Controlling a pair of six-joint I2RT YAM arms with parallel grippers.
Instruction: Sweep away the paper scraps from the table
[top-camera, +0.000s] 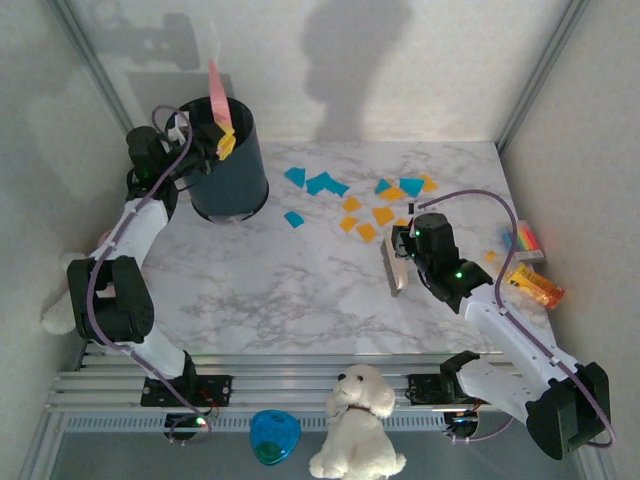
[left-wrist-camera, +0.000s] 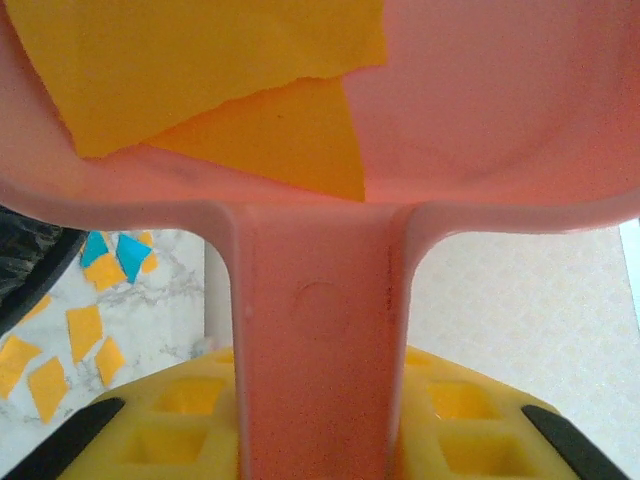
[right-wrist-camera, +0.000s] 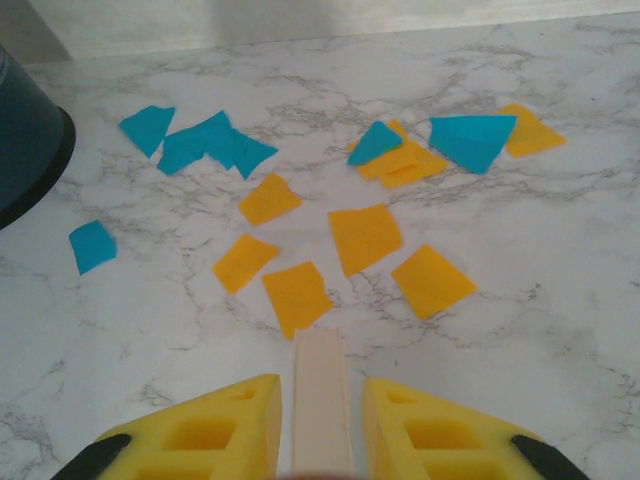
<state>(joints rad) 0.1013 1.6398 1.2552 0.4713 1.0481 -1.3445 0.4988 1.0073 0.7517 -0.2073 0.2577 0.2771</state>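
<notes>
left gripper (left-wrist-camera: 318, 440) is clamping the pink dustpan (left-wrist-camera: 480, 130) by its handle and holding it tipped above the dark bin (top-camera: 232, 170), likely so the orange pieces (left-wrist-camera: 200, 60) are sliding out. right gripper (right-wrist-camera: 320, 440) is pinching a cream brush (right-wrist-camera: 320, 385), aiming at paper scraps (right-wrist-camera: 365, 237) lying loose on the table (top-camera: 280, 290), far side.

The left arm (top-camera: 130, 230) was raised from its base at the near edge, folded at the elbow and stretched toward the far left, with the wrist turned to the right. The left gripper (top-camera: 208, 140) was closed on a pink dustpan handle (left-wrist-camera: 320, 340), with yellow fingers (left-wrist-camera: 170, 425) set at either side. The right arm (top-camera: 510, 330) was reached forward and to the left, and the right gripper (top-camera: 402, 258) was clamped on a cream handle (right-wrist-camera: 320, 385).
</notes>
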